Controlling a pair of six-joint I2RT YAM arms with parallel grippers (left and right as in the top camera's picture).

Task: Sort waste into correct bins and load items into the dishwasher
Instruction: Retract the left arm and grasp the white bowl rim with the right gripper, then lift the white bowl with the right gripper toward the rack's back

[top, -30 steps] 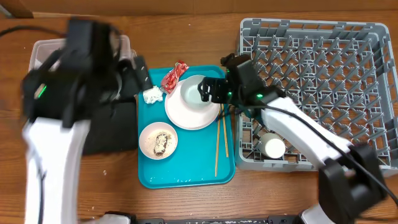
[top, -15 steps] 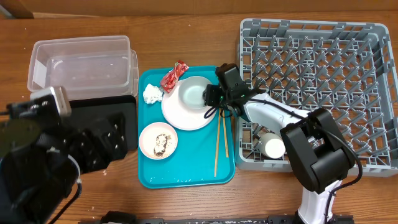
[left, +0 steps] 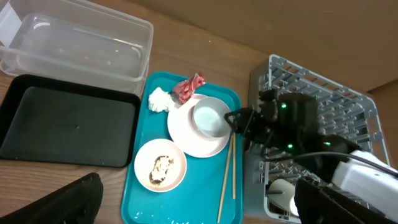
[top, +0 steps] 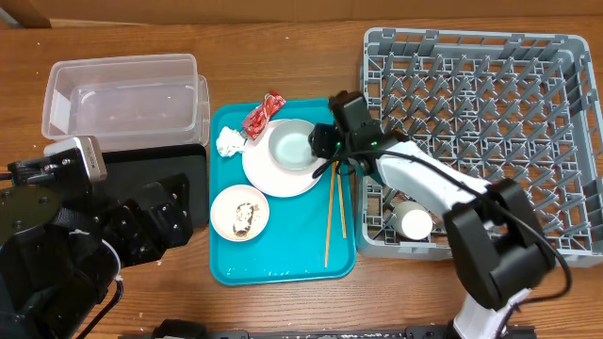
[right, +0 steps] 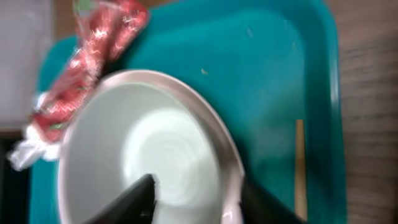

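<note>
tray (top: 283, 247): right gripper (top: 323, 142) tight on bowl (top: 288, 147)

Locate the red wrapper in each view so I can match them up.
Overhead: the wrapper lies at the tray's top edge, up-left of the empty bowl.
Left wrist: upper middle, again up-left of the bowl.
Right wrist: top left, blurred, beyond the bowl.
Shared landmark: the empty bowl nearest it.
</note>
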